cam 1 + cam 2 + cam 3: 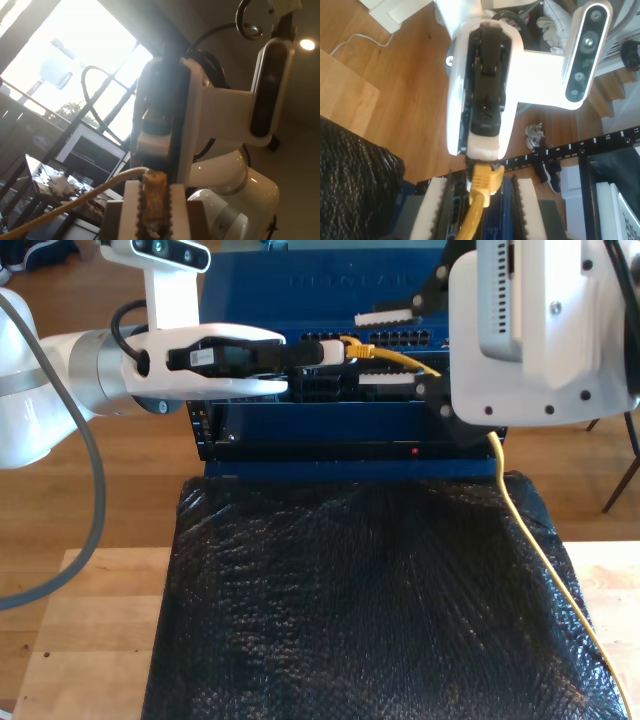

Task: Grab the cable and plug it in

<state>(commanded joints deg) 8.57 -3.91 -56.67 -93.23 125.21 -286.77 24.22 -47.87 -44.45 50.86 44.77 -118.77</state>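
The pale yellow cable (540, 540) runs from the exterior view's lower right up to its yellow-booted plug (355, 348), in front of the blue network switch's ports (400, 337). My first gripper (335, 350), on the arm at the exterior view's left, is shut on the plug (154, 195). The cable (75, 205) trails away from it. My second gripper (400, 350), on the big arm at the exterior view's right, stands open. Its white pads (440, 210) are a little apart, with the cable (475, 215) and plug boot (485, 180) between them. The plug is not in a port.
A black padded mat (350, 590) covers the wooden table (90, 640) in front of the blue switch (330, 280). A black numbered rail (570, 150) is part of the rack frame, and shoes (535, 135) lie on the wooden floor. Both arms crowd the space before the ports.
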